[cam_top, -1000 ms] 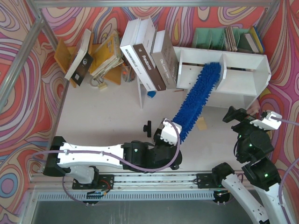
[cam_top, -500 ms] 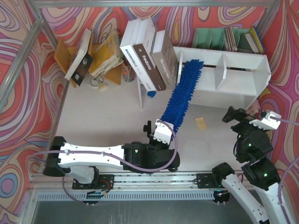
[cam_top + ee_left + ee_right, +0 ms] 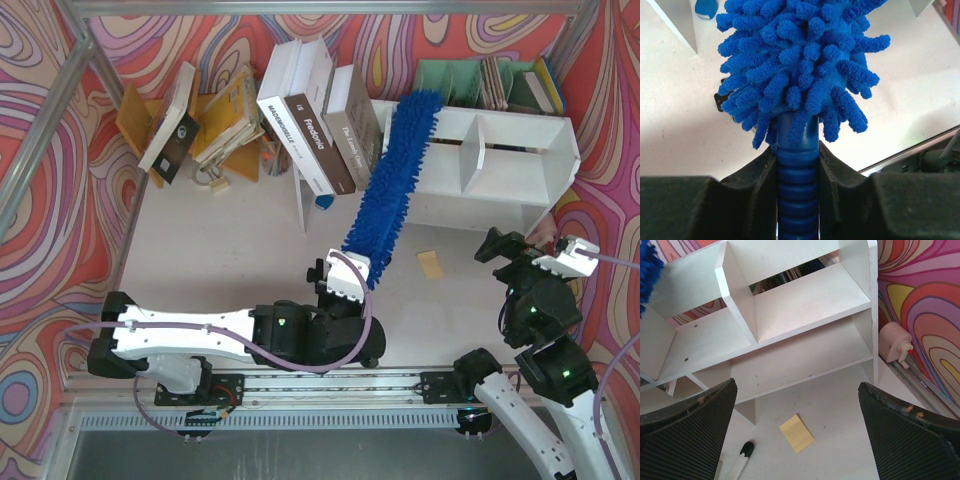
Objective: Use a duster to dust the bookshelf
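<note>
The bright-blue fluffy duster (image 3: 390, 180) slants up from my left gripper (image 3: 345, 278) to the bookshelf (image 3: 520, 150). Its tip lies over the shelf's top left edge, beside the leaning books. In the left wrist view the jaws of my left gripper (image 3: 797, 160) are shut on the ribbed blue handle (image 3: 797, 175), just under the duster's head (image 3: 800, 65). My right gripper (image 3: 525, 250) hovers at the right, in front of the shelf. It stands wide open (image 3: 796, 405) with nothing between its fingers. The bookshelf (image 3: 805, 295) with its two cubbies fills that view, and the duster tip (image 3: 647, 275) shows at the far left.
Large books (image 3: 310, 130) lean on a thin white board left of the shelf. A green rack of books (image 3: 470, 80) stands behind it. A yellow note (image 3: 432, 264) and a marker (image 3: 742, 457) lie on the table before the shelf. A pink object (image 3: 895, 347) sits by the right wall.
The duster head came out of the left cubby and swung left and up to the shelf's top left edge. My left gripper shifted slightly left. The right arm stayed put.
</note>
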You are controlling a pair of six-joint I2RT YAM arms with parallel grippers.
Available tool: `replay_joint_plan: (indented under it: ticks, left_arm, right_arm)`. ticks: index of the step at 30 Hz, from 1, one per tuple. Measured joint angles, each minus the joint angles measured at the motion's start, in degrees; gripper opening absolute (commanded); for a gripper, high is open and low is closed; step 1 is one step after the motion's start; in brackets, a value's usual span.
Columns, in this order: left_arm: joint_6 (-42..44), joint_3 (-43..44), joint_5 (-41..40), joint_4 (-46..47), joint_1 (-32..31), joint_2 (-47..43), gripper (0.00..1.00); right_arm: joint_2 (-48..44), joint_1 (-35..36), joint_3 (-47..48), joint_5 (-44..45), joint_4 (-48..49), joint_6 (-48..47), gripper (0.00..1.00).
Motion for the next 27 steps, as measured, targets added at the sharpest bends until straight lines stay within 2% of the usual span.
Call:
replay_joint_plan:
  ticks: [11,22,27]
  left_arm:
    - [1.84,0.31,-1.99,1.73,-0.13,-1.31,0.00]
    - [1.62,-0.26,4.83,1.97,0.00,3.23,0.00]
    - [0.15,-3.93,7.56,2.08,0.74,3.37,0.00]
  right_arm:
    - [0.00,0.00,-0.11,0.00,0.02,0.00,0.94]
    - [0.00,0.00,-0.13,0.00,0.07,0.00,0.94]
    - [-0.02,0.00,-0.17,0.02,0.07,0.00,0.94]
